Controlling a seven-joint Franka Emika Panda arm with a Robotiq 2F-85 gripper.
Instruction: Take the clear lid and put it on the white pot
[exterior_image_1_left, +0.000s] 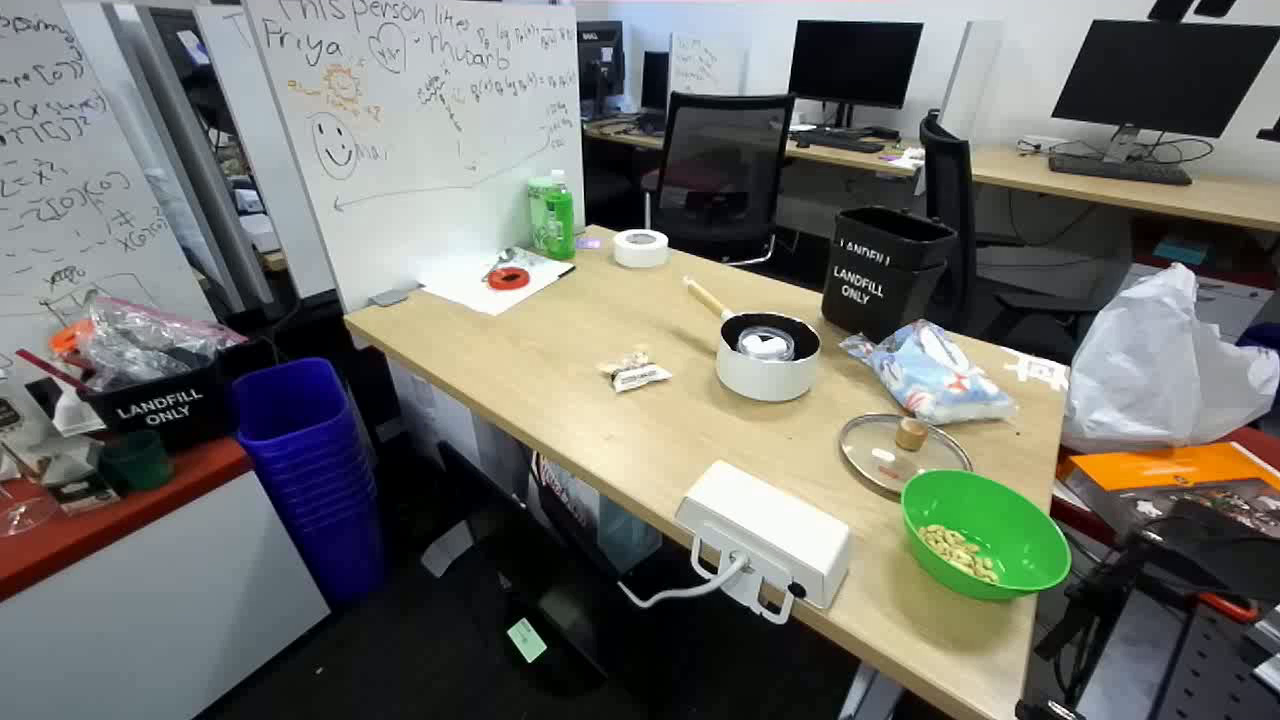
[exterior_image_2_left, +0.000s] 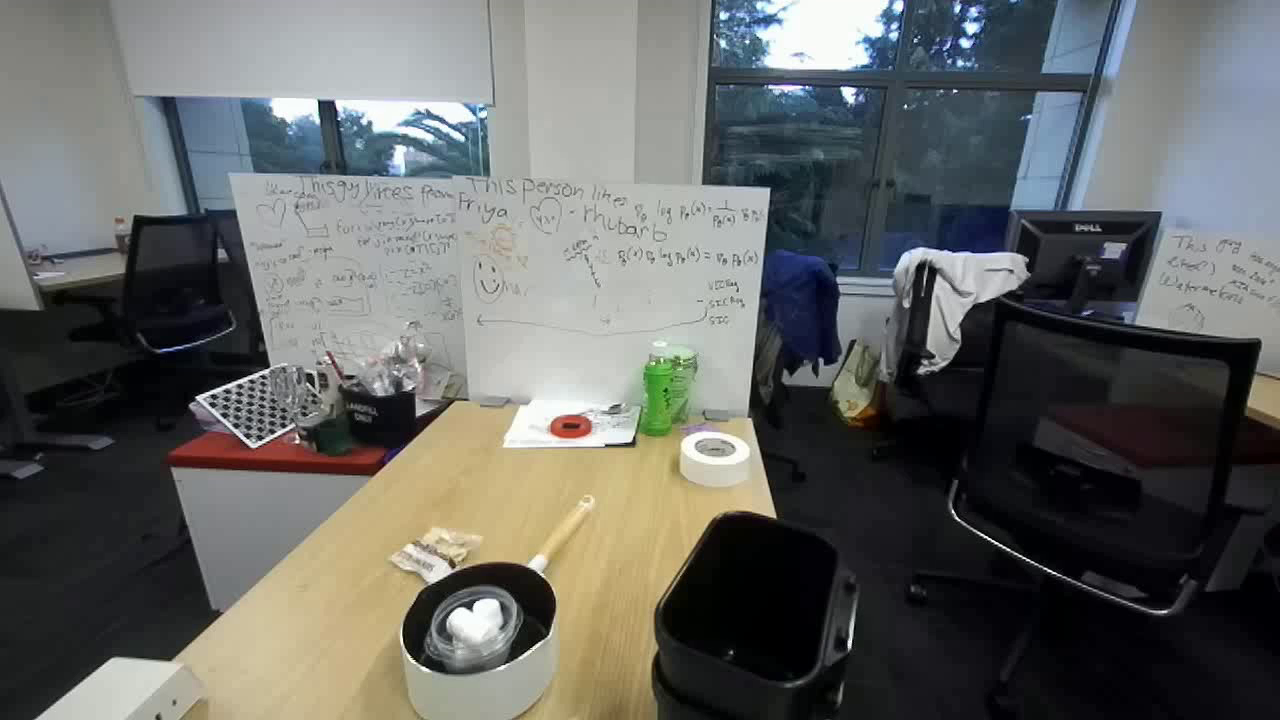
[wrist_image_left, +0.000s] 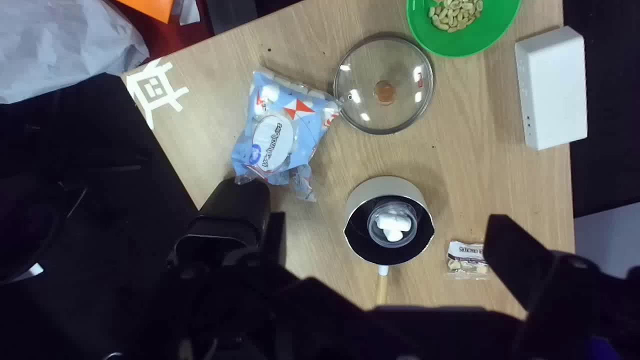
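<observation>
Wrist view: my pincer (wrist_image_left: 389, 220) gapes; lid (wrist_image_left: 384, 87) lies between the pot (wrist_image_left: 385, 186) and the bench (wrist_image_left: 480, 165) edge nearest the bowl (wrist_image_left: 482, 37).

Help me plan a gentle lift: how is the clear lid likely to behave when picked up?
The clear lid should probably stay stiff, since it looks like a rimmed glass disc. Bright reflections suggest a smooth surface that may be slippery and perhaps breakable. Its raised wood-coloured knob likely offers a surer hold than the edge.
</observation>
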